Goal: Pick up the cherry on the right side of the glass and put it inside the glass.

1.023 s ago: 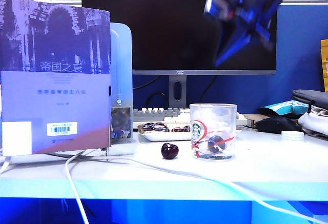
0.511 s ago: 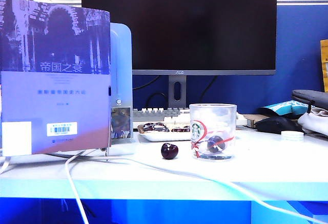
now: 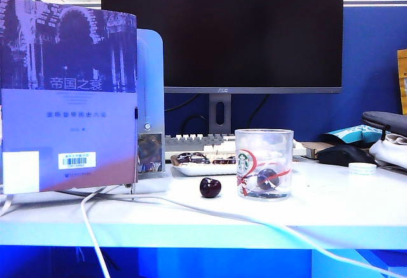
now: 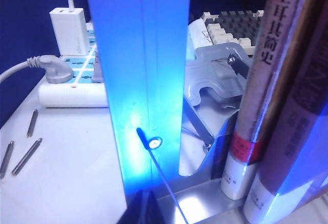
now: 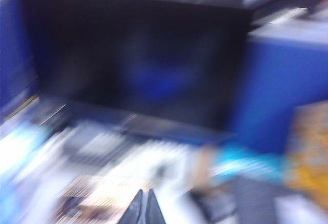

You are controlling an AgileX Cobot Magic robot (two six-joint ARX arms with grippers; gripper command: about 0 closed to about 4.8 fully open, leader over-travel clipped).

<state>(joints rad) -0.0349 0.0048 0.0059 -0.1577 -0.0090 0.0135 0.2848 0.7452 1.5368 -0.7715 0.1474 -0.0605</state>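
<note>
The clear glass (image 3: 264,163), printed with a green logo and red swirls, stands upright on the white desk in the exterior view. The dark cherry (image 3: 268,178) lies inside it at the bottom. A second dark cherry (image 3: 210,187) sits on the desk just left of the glass. Neither gripper shows in the exterior view. In the left wrist view my left gripper (image 4: 143,197) is shut and empty, by a blue bookend (image 4: 141,80) and books. The right wrist view is blurred, with my right gripper (image 5: 145,197) shut on nothing and facing the monitor.
A large book (image 3: 68,93) stands at the left against the bookend. Behind the glass are a monitor (image 3: 221,30), a keyboard (image 3: 191,142) and a white tray (image 3: 203,163). A white cable (image 3: 191,209) crosses the desk's front. A mouse (image 3: 343,155) and a bag lie at the right.
The right arm, blurred at the upper right one second ago, has gone up out of the exterior view. The glass and both cherries have not moved.
</note>
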